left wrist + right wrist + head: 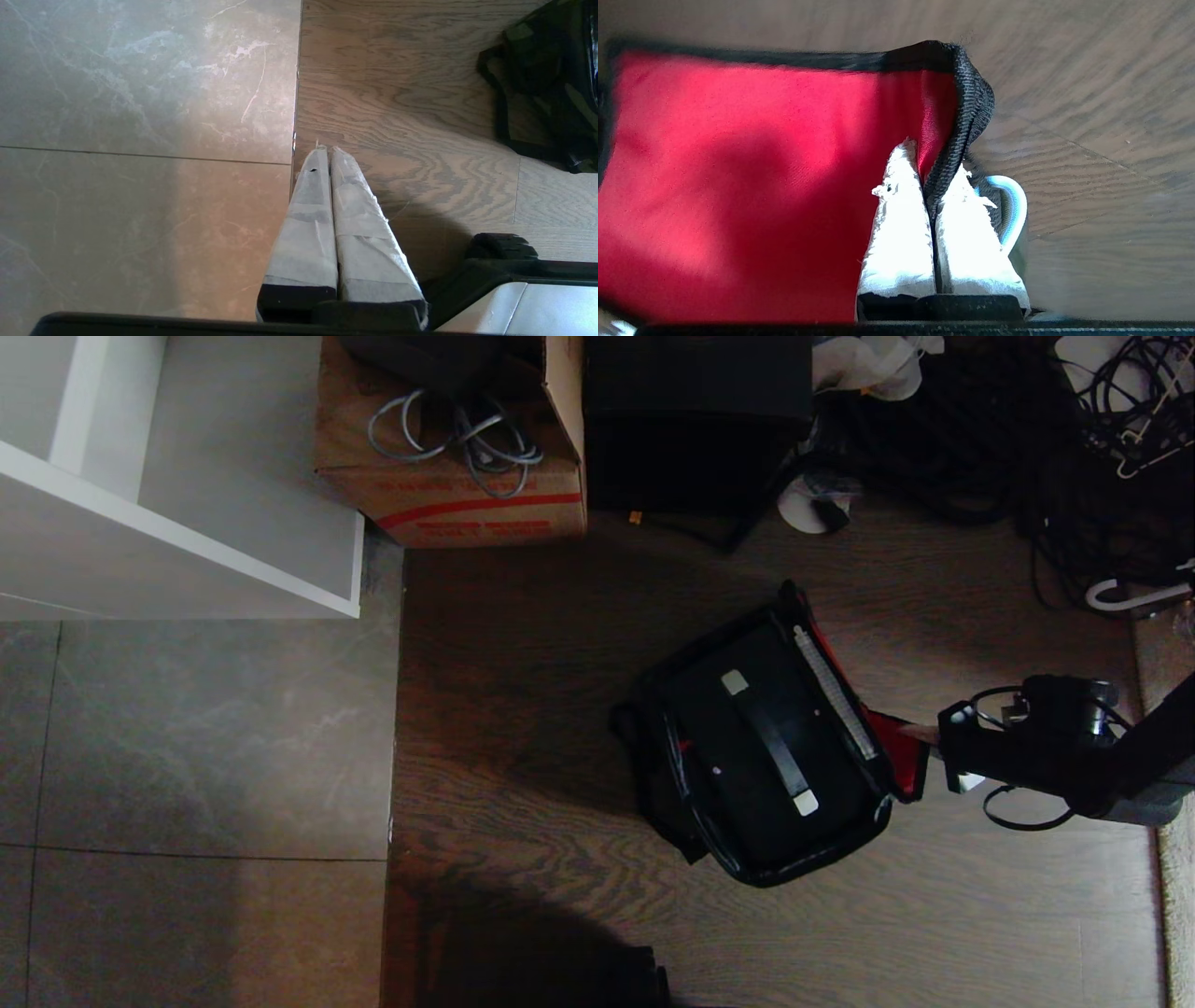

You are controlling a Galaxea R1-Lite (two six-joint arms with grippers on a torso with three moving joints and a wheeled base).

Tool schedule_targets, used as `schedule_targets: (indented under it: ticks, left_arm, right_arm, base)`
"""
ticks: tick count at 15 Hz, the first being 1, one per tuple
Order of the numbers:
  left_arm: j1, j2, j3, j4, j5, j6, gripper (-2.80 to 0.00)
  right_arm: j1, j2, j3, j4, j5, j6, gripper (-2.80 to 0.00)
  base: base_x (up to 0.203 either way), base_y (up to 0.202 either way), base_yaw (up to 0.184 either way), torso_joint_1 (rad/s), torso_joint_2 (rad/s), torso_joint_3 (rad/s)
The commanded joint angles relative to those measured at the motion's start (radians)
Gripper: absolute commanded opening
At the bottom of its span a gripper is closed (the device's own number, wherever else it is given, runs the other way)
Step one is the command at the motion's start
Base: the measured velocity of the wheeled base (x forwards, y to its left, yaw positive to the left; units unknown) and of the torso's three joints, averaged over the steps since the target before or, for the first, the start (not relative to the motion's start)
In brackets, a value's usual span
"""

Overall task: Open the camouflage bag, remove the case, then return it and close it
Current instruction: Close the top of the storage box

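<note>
Camouflage bag (775, 747) flap pinched, right gripper (931, 182)

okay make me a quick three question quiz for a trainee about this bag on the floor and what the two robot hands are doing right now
1. True or false: the right hand is shut on the black-edged red flap of the camouflage bag.
2. What does the left hand hold? A) a strap B) nothing C) a cable
3. Fill in: the bag stands on the ____ floor, not on the grey tiles.

Key
1. True: its fingers pinch the flap's black edge.
2. B: its fingers are shut on nothing, above the seam between tile and wood.
3. Wooden.
</note>
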State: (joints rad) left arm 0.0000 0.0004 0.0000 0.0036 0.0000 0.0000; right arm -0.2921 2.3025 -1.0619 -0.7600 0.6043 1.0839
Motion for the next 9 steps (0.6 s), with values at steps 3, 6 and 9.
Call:
schedule_targets:
  ticks: [3,6,9]
  left_arm:
    - [0.0,0.0,0.0,0.001,0.0,0.0,-2.8]
    - [0.0,0.0,0.0,-0.001,0.0,0.0,-2.8]
    - [0.0,0.0,0.0,0.001,0.0,0.0,-2.8]
  right_arm:
    - [-0.009,-0.18,0.172,-0.009,0.008,-0.278,-2.8]
    - [0.006,-0.27,0.298,-0.023,0.018,-0.495,-2.8]
    - [0.009,-0.323,0.398,-0.131,0.063,-0.685,-2.8]
  base:
    - [0.0,0.0,0.0,0.0,0.0,0.0]
    - [0.0,0.0,0.0,0.0,0.0,0.0]
    - [0.0,0.0,0.0,0.0,0.0,0.0]
